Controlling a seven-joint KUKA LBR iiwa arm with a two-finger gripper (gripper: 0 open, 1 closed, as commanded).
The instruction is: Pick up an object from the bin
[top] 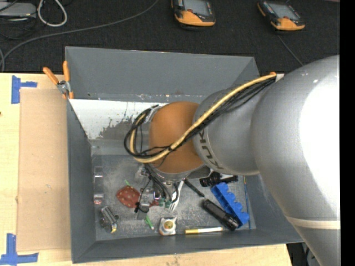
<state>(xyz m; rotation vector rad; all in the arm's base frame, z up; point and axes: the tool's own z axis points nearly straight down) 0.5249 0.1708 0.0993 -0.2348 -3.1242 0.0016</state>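
My gripper (158,203) hangs low over the bin floor, left of centre, beneath the arm's orange cover. Its fingers stand apart, open, with nothing visibly between them. A reddish-brown lump (127,194) lies just to the left, touching or nearly touching the left finger (143,201). A small round tape measure (167,225) sits just in front of the gripper, with a small green piece (148,221) beside it.
To the right lie a blue toothed plastic piece (229,199), a black marker (219,214) and a yellow-and-white pen (203,231) along the front wall. A black-and-yellow clip (108,218) and a clear item (99,186) lie at the left. The arm covers the bin's middle and right.
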